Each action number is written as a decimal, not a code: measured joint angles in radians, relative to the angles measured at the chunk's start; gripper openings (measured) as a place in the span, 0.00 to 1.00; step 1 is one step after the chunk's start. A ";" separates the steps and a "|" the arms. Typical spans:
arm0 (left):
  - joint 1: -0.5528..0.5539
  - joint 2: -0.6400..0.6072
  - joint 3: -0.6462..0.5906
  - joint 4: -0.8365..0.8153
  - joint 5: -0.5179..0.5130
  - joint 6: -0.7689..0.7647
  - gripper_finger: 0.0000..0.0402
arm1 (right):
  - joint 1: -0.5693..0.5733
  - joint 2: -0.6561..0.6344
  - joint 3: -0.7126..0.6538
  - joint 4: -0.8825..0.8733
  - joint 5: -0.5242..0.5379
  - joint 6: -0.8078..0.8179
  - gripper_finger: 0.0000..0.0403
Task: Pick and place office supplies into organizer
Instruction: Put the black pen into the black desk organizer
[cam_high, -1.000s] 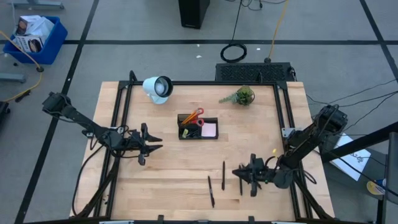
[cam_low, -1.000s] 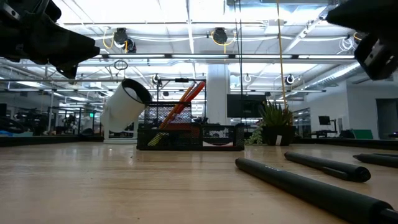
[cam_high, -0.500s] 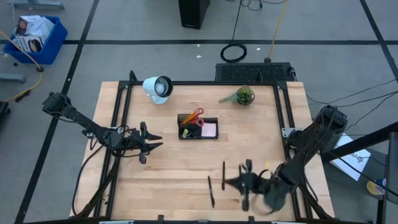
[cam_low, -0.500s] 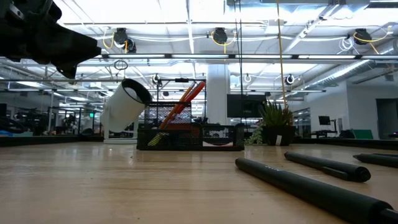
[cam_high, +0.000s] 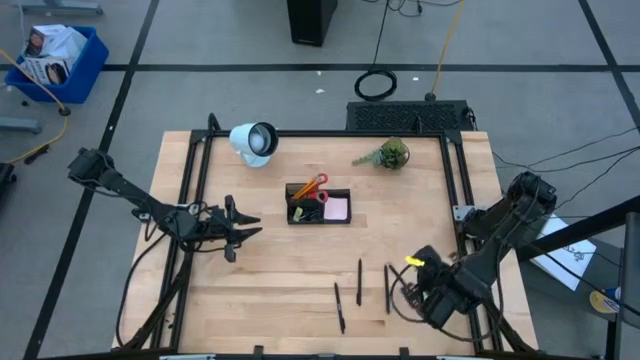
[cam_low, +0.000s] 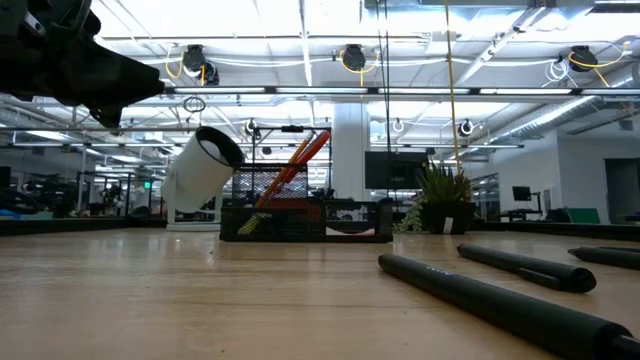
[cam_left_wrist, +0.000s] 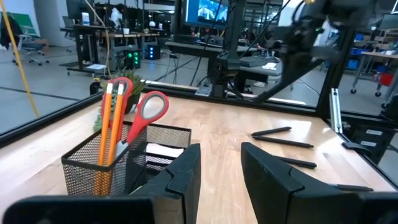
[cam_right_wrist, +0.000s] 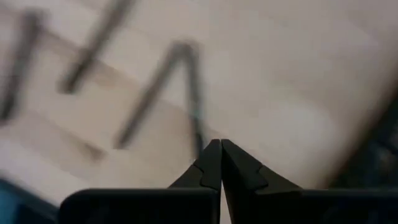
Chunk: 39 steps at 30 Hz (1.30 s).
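The black mesh organizer (cam_high: 318, 205) stands mid-table and holds red-handled scissors (cam_left_wrist: 152, 106), orange pencils (cam_left_wrist: 109, 124) and a pink pad (cam_high: 337, 208). Four black pens (cam_high: 360, 275) lie flat on the table near its front edge, and they also show in the low view (cam_low: 500, 300). My left gripper (cam_left_wrist: 221, 168) is open and empty, hovering left of the organizer (cam_high: 240, 228). My right gripper (cam_right_wrist: 219, 146) is shut just right of the pens (cam_high: 405, 290), above the table. It holds nothing.
A white round lamp (cam_high: 253, 140) and a small green plant (cam_high: 390, 154) stand at the far side. A black mesh panel (cam_high: 410, 115) lies behind the table. A yellow spot (cam_high: 413, 261) shows by my right wrist. Bare wood lies between the organizer and the pens.
My right gripper has swung to the right and turned about its wrist. The right arm has left the upper right corner of the low view. The pens and the organizer stay where they were.
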 joint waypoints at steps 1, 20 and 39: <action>0.000 0.000 0.000 0.000 0.000 -0.004 0.29 | -0.001 0.000 0.000 -0.038 -0.041 0.033 0.00; 0.000 0.000 0.000 0.000 0.003 -0.005 0.29 | -0.033 0.006 -0.172 0.413 -0.196 0.112 0.00; 0.000 0.000 0.000 0.000 0.003 -0.006 0.29 | -0.038 0.005 -0.363 0.668 -0.260 0.306 0.00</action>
